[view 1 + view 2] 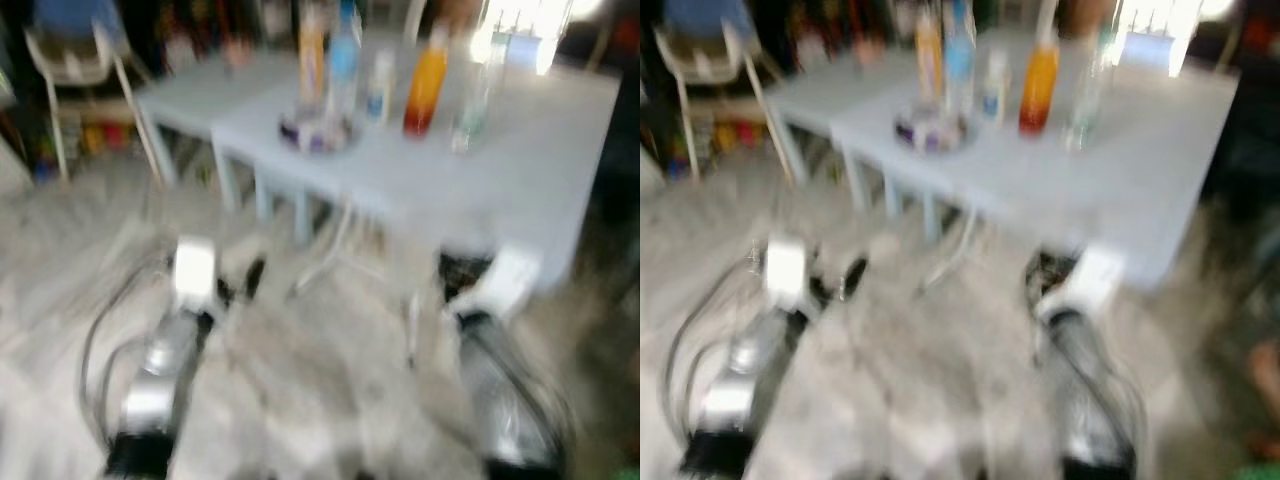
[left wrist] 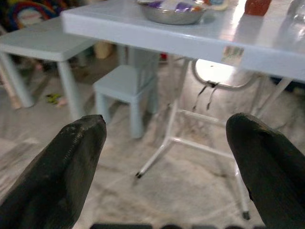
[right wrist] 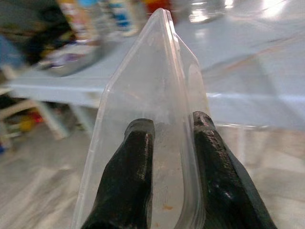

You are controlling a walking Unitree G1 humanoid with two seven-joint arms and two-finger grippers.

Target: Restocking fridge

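We clamp our right gripper's (image 3: 172, 131) jaws on a clear thin plastic container (image 3: 152, 114) for carrying; our left gripper's (image 2: 167, 138) jaws gape, facing the pale blue plastic desk (image 2: 267, 45).

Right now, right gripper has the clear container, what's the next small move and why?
Probably step closer to the table first. The right gripper is shut on the clear container, the left gripper is open, both sit low short of the table edge, and the bottles stand further in.
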